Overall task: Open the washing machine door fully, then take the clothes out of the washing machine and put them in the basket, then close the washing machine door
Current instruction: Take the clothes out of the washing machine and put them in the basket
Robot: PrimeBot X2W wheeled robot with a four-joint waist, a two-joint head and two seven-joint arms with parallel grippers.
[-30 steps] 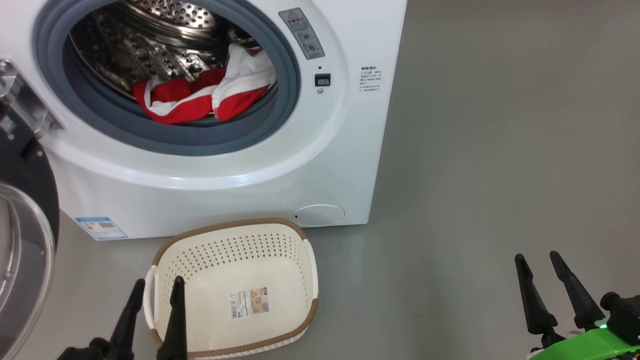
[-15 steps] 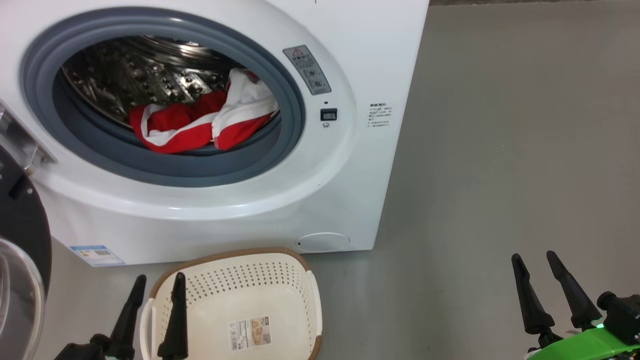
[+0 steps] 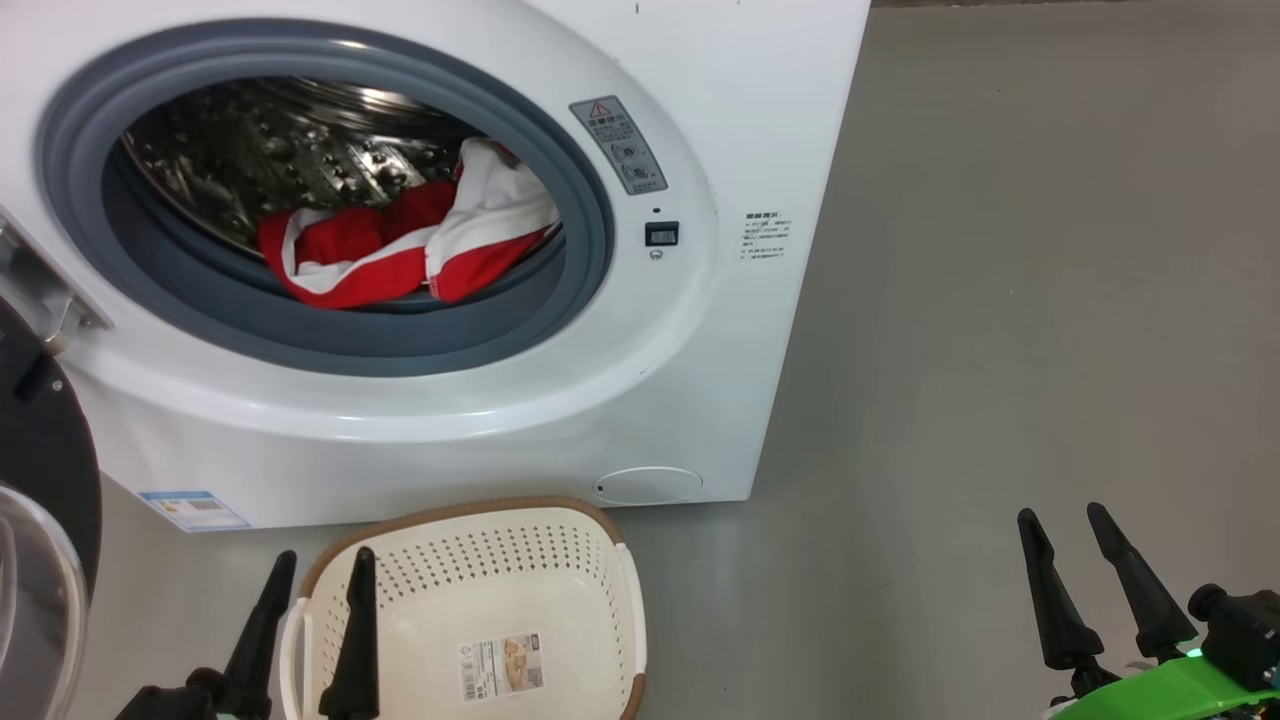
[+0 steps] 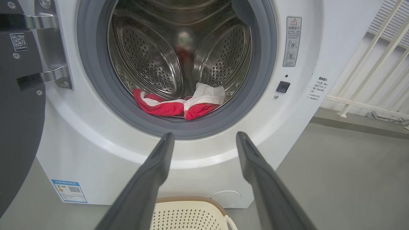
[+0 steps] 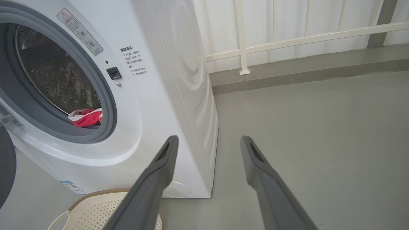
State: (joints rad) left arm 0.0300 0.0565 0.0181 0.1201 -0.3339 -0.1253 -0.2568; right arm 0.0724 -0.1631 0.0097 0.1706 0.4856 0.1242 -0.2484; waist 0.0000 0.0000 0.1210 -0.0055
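- Presently, clothes (image 3: 380, 255) low inside washing machine (image 3: 760, 120), eleven o'clock; basket (image 3: 450, 508) empty at six.
- Splayed, holding nothing: left gripper (image 3: 325, 553), right gripper (image 3: 1060, 512).
- Risk: fabric snagging on rubber ring (image 3: 330, 345), missing basket.

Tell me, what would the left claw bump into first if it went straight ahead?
Probably the washing machine, around the grey ring just under the red clothes. Nothing stands between it and the left claw. Depth is unclear, so maybe the clothes instead.

clothes (image 3: 380, 255): in the washing machine (image 3: 760, 120), at its front lip
basket (image 3: 460, 512): on the floor (image 3: 1000, 300), just in front of the machine
washing machine door (image 3: 45, 470): hanging open, far left
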